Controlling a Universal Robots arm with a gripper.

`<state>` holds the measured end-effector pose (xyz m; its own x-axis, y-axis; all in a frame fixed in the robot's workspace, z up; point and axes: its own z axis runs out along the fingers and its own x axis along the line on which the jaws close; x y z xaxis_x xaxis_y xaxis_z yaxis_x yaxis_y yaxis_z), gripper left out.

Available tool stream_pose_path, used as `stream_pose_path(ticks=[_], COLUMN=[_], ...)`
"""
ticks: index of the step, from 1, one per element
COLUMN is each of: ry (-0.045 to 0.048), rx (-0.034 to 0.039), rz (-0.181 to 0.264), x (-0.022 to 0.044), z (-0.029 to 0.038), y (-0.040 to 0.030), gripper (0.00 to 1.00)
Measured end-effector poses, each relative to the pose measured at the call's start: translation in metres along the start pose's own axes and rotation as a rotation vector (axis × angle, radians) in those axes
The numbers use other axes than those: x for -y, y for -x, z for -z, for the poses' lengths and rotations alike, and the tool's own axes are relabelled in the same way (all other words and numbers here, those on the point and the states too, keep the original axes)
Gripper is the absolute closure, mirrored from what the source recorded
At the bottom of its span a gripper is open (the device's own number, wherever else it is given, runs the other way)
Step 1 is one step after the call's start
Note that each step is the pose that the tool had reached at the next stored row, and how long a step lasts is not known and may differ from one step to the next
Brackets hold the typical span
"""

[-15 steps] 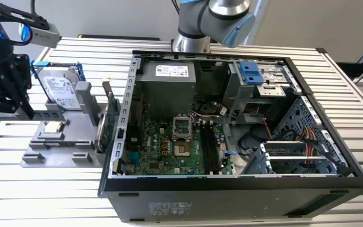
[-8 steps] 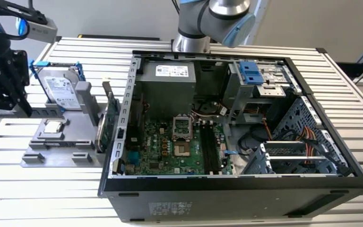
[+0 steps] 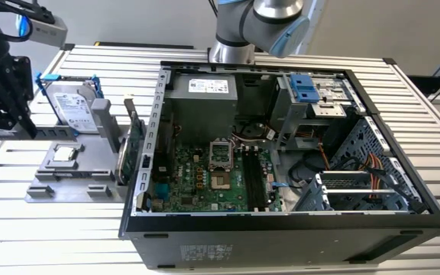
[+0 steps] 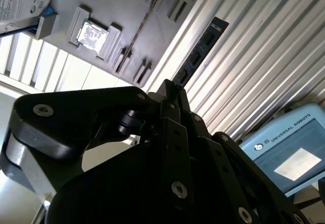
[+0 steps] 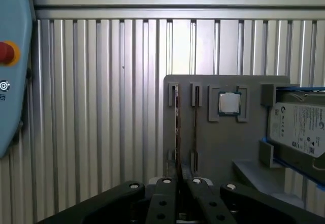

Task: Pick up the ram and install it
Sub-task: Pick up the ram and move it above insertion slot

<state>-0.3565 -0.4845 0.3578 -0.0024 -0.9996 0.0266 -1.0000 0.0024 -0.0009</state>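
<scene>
Item: my black two-finger gripper (image 4: pixel 171 88), clamped around the middle of the ram (image 4: pixel 202 49), a thin, dark, narrow circuit-board stick. The stick juts free past my fingertips with its edges unobstructed, over the ribbed aluminium table (image 4: pixel 254 56) near the grey slotted holder block (image 4: pixel 101 0). The open black computer case (image 3: pixel 281 235) stands apart, on the exterior view's right.

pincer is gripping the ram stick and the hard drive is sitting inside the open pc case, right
No. In the exterior view the hard drive stands in the grey holder outside the open pc case. The pincer does grip the ram, per the second wrist view.
</scene>
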Motion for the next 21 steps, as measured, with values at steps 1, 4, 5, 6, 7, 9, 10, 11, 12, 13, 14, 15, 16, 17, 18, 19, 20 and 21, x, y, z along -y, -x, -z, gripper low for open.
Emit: stream_pose_path(ticks=[1,4,5,6,7,9,10,11,12,13,14,15,16,17,18,19,20,21], ry=[0.0000,0.0000,-0.0001,0.0000,0.0000,0.0000,-0.0001,0.0000,0.0000,-0.0001,-0.0001,0.0000,0.0000,-0.0001,0.0000,0.0001,0.0000,-0.0001], rx=[0.0000,0.0000,0.0001,0.0000,0.0000,0.0000,0.0000,0.0000,0.0000,0.0001,0.0000,0.0000,0.0000,0.0000,0.0001,0.0000,0.0000,0.0001], rz=[0.000,0.000,0.000,0.000,0.000,0.000,0.000,0.000,0.000,0.000,0.000,0.000,0.000,0.000,0.000,0.000,0.000,0.000], x=[0.0000,0.0000,0.0000,0.0000,0.0000,0.0000,0.0000,0.0000,0.0000,0.0000,0.0000,0.0000,0.0000,0.0000,0.0000,0.0000,0.0000,0.0000], z=[0.0008,0.0035,0.0043,0.0052,0.0060,0.0076,0.0084,0.0092,0.0098,0.0105,0.0114,0.0121,0.0129,0.0135,0.0142,0.0150,0.0156,0.0163], y=[0.0000,-0.0001,-0.0001,-0.0001,-0.0001,-0.0002,-0.0002,-0.0002,-0.0003,-0.0003,-0.0003,-0.0003,-0.0003,-0.0004,-0.0004,-0.0004,-0.0004,-0.0004], gripper=[1.00,1.00,1.00,1.00,1.00,1.00,1.00,1.00,1.00,1.00,1.00,1.00,1.00,1.00,1.00,1.00,1.00,1.00])
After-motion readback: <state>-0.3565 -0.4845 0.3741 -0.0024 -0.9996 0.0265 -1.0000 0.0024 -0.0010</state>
